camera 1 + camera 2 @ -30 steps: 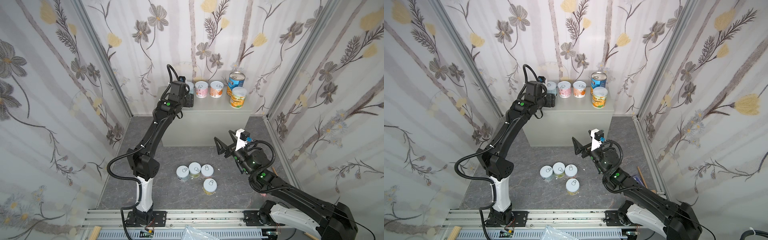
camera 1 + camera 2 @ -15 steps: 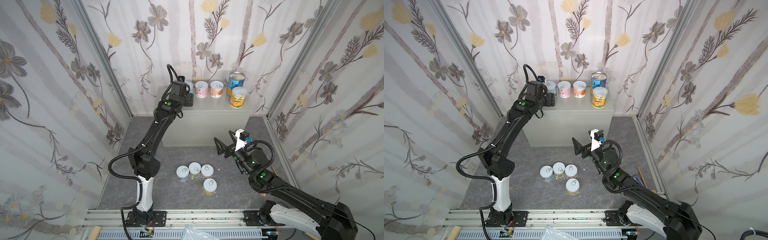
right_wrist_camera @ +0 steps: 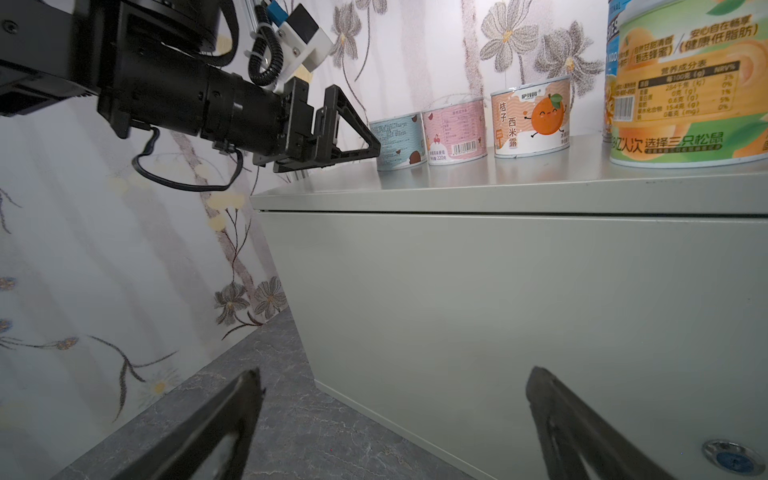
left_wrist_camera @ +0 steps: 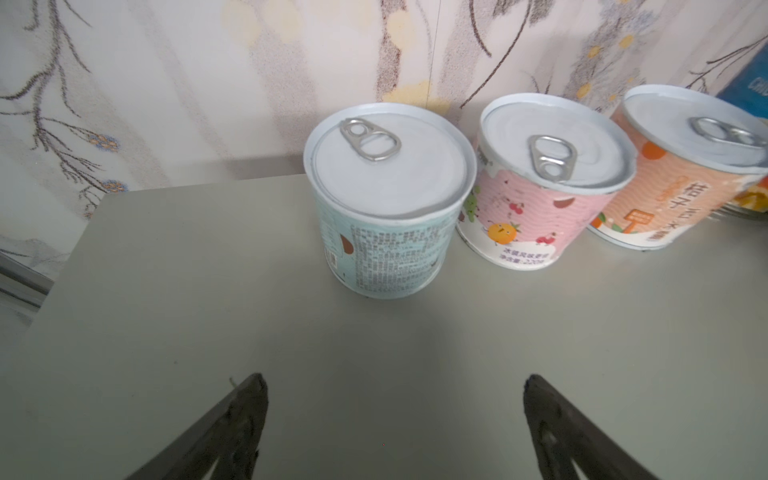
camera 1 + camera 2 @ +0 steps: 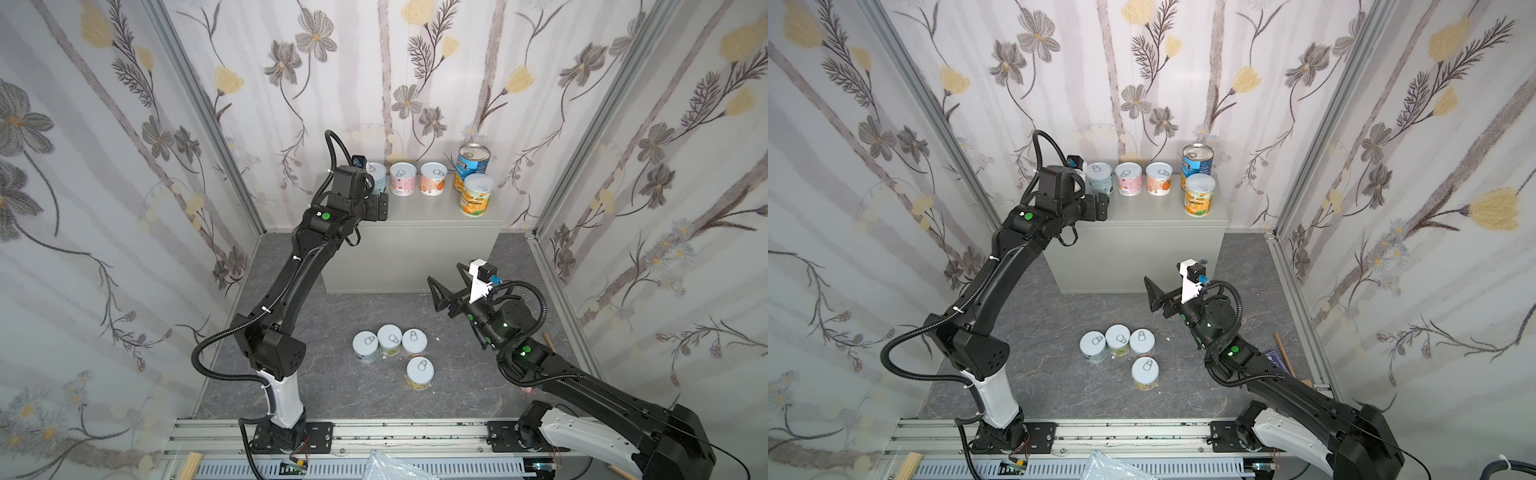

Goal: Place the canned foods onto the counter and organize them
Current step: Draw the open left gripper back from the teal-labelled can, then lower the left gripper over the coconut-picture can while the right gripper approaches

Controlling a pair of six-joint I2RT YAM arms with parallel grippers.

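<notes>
Grey metal counter [image 5: 415,232] carries five cans. Over its left end the left pincer [image 4: 395,380] hangs empty, jaws spread wide, just short of the teal can [image 4: 386,216] and not touching it. That can stands upright at the back, the pink can [image 4: 536,208] just beside it and the orange can [image 4: 681,178] next in the row. Farther right, the tall blue can [image 5: 471,164] stands by the wall, with the yellow can [image 5: 476,201] in front. Four short cans [image 5: 389,340] are left on the floor [image 5: 324,374] before the counter: three clustered and one just apart. Right of them the right pincer [image 3: 395,374] hovers wide open and empty, facing the counter's door. I judge the task just over half done, with four placements to go.
</notes>
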